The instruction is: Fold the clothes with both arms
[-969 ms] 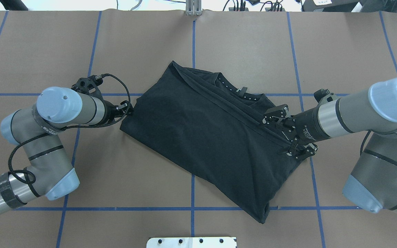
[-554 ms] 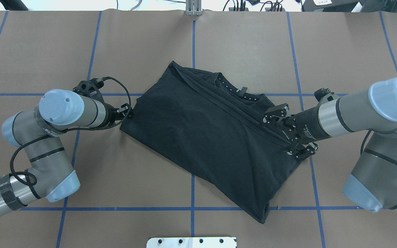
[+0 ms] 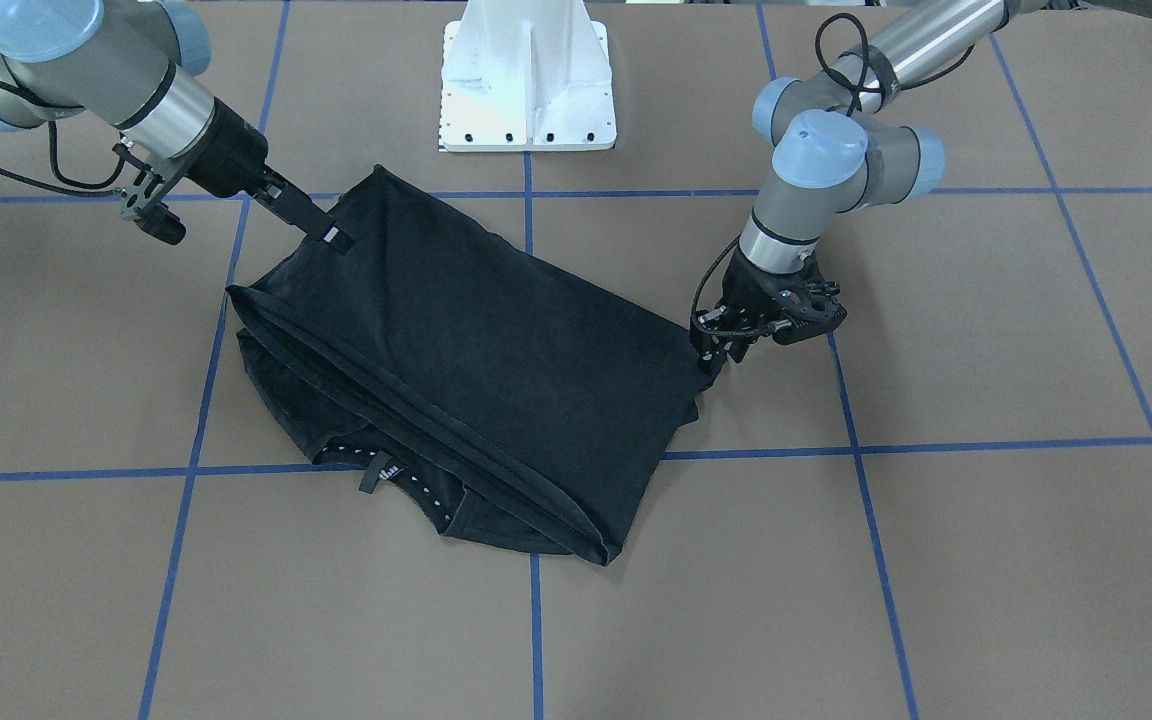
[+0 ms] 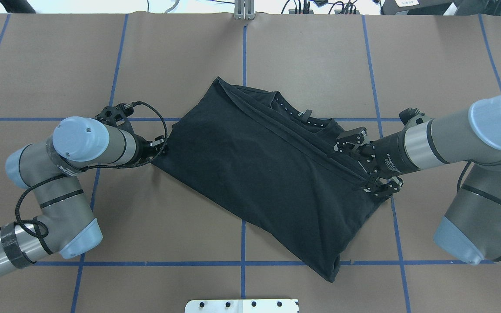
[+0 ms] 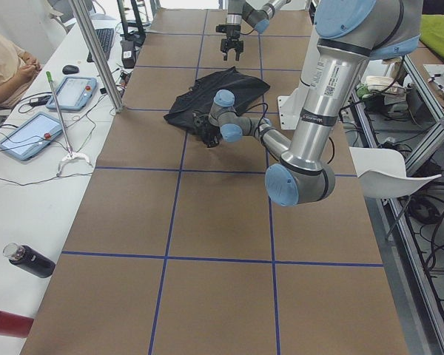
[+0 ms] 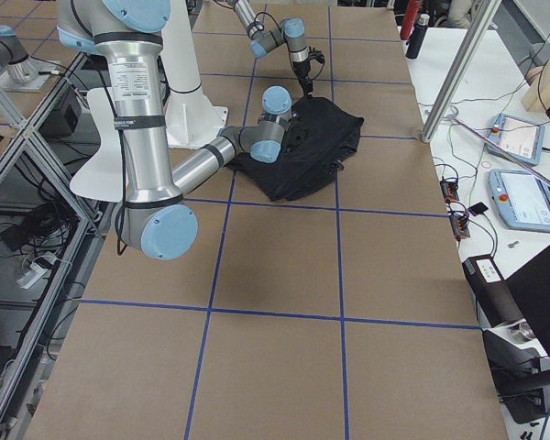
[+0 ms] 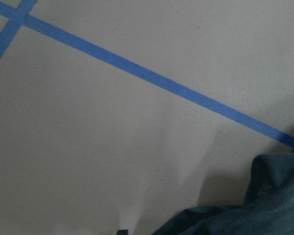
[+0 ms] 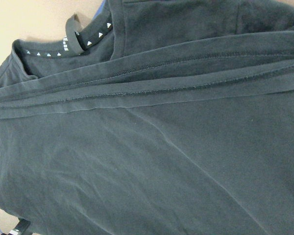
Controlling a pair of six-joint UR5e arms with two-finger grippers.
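The black T-shirt (image 4: 259,169) lies folded on the brown table, plain side up, with its collar (image 4: 296,114) showing at the far edge; the logo is hidden. It also shows in the front view (image 3: 456,370). My left gripper (image 4: 162,147) is low at the shirt's left corner, half open and closing; no cloth shows between the fingers. In the front view the left gripper (image 3: 708,356) touches that corner. My right gripper (image 4: 344,169) is open wide over the shirt's right part, above the folded hems (image 8: 152,83). In the front view the right gripper (image 3: 333,235) is at the shirt's edge.
Blue tape lines (image 4: 243,48) grid the table. The white pedestal base (image 3: 528,80) stands at the robot's side. A side bench with tablets (image 5: 29,137) and a metal post (image 5: 96,55) lies beyond the far edge.
My left gripper has slid a little toward the robot along the shirt's left edge. My right gripper has hardly moved. The shirt has not moved.
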